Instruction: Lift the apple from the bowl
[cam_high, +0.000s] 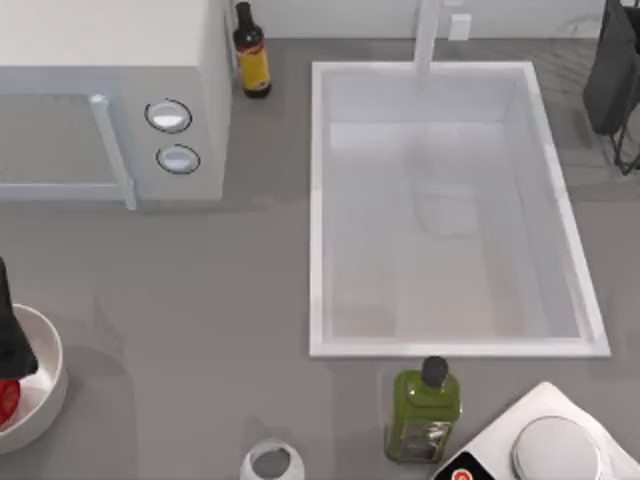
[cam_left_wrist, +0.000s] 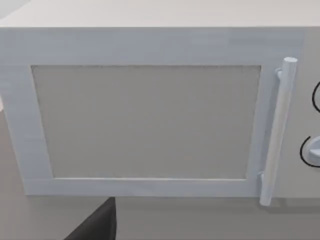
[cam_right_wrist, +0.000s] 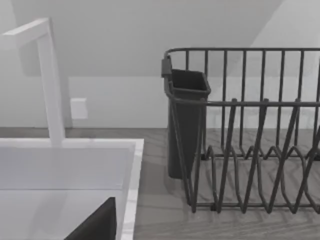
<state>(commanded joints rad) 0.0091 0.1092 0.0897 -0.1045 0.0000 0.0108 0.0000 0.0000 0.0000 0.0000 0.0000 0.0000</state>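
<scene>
Over the bowl (cam_high: 45, 385), left hand (cam_high: 12, 345) meets the apple (cam_high: 8, 400); its opening stays unclear.

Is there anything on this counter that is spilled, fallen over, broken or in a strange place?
Nothing stands out. The apple lies in the bowl at the table's left edge, partly under the left arm. The olive-oil bottle, sauce bottle and cup stand upright; no spill shows.

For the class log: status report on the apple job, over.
Left pincer over bowl, fingers unclear. Apple in bowl at table's left edge. Nothing blocking.
</scene>
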